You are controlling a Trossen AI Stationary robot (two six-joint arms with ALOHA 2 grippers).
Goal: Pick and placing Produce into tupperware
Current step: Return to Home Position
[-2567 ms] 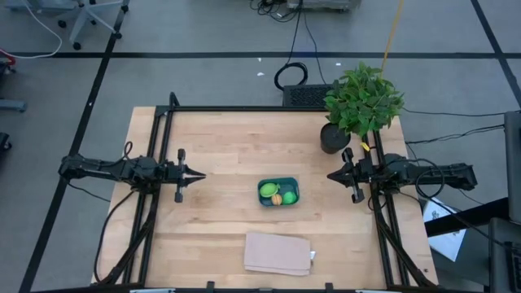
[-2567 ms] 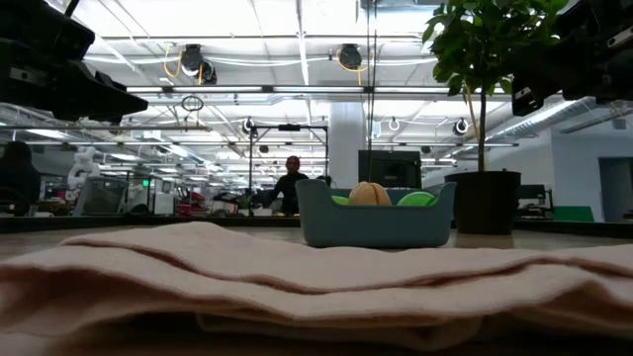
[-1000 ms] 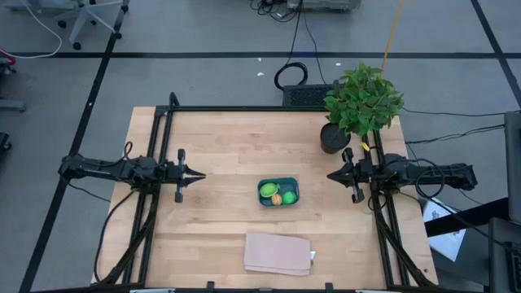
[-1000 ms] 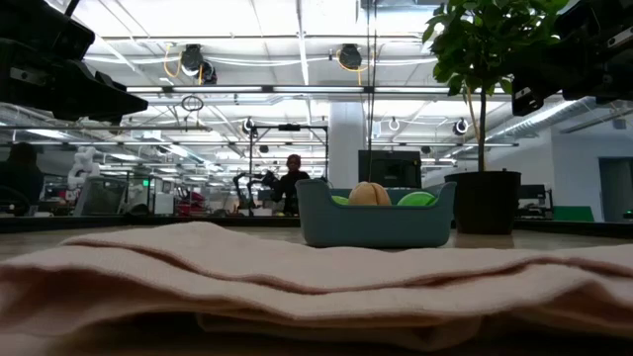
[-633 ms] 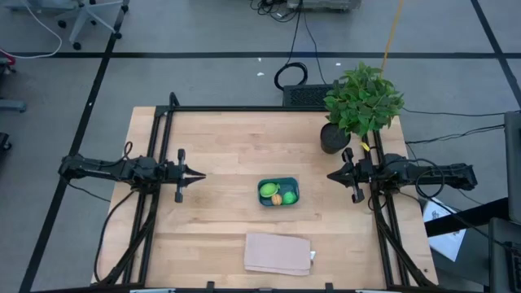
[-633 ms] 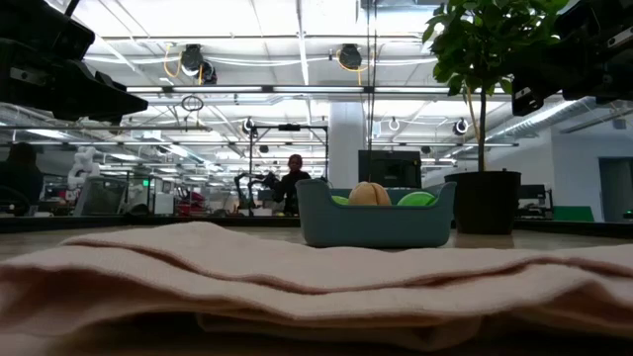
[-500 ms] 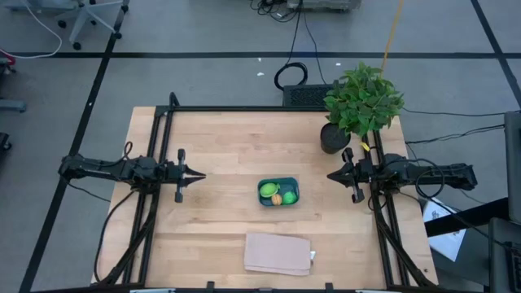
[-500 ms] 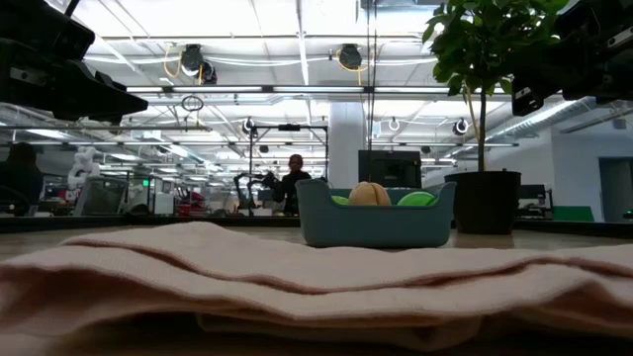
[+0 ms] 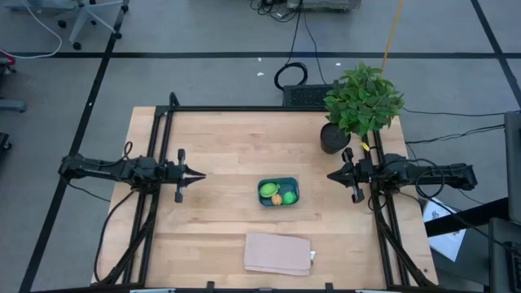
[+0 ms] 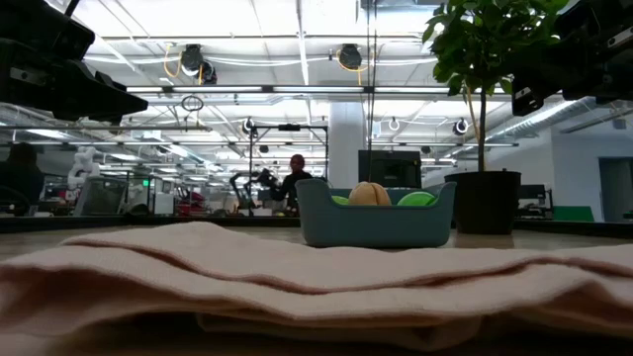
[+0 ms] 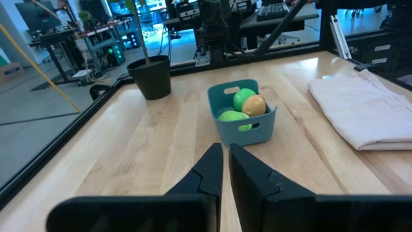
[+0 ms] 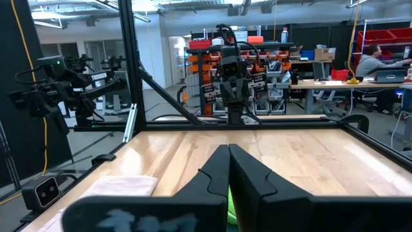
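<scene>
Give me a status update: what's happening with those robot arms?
Left end effector shut, empty, parked left; right end effector same, parked right. Produce in tupperware. Cloth, plant well clear.

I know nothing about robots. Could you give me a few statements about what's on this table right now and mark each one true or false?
1. All three fruits lie in the bin. True.
2. The left hand holds a fruit. False: it is shut on nothing, off to the bin's left.
3. The plant stands in the bin. False: its pot stands on the table near the far right corner.
4. A folded cloth lies on the table, apart from the bin. True.
5. The right hand hangs over the bin. False: it is off to the bin's right, shut and empty.
</scene>
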